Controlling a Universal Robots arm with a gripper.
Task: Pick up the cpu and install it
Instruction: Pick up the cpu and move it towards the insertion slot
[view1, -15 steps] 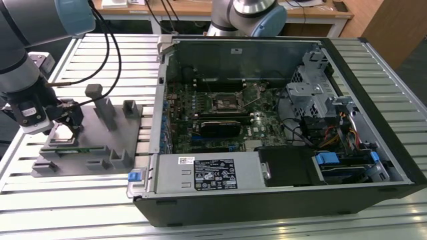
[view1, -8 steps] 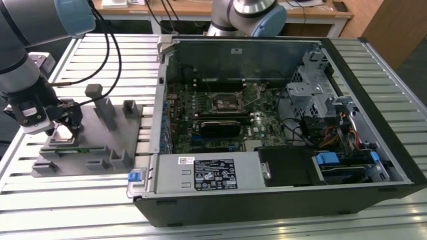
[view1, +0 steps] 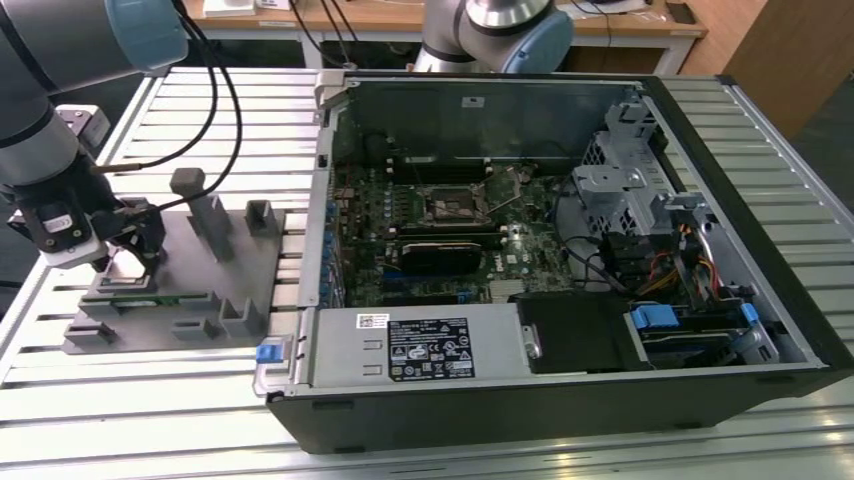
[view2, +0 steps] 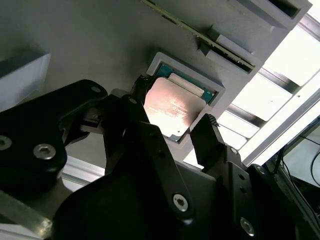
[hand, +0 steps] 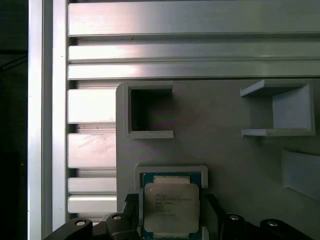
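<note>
Cpu (hand: 171, 207) lies flat, pale metal top up, in a shallow square recess (hand: 170, 170) of the grey plastic fixture (view1: 200, 270). The fixture rests on the slatted aluminium table (view1: 160, 400) at the exterior view's left, close beside the open computer case (view1: 561, 120). In the second wrist view the chip's top catches a warm reflection.

The arm (view1: 40, 130) comes in from the upper part of the exterior view's left, its wrist turned downward. The gripper (view1: 131, 250) hangs low over the left side of the fixture, directly above the recess. A narrow green memory stick (view1: 140, 298) lies in the fixture just beside it.

Both wrist views show the gripper's black fingers (view2: 212, 140) spread, one on each side of the chip. The gripper (hand: 171, 222) brackets it across its width. In the first wrist view the fingertips sit just outside the recess's raised rim, with a sliver of grey between each tip and the chip's edge. In the second wrist view one fingertip appears to meet a corner of the chip. I cannot tell whether it truly touches. Nothing is clamped, and the chip sits seated in its recess.
</note>
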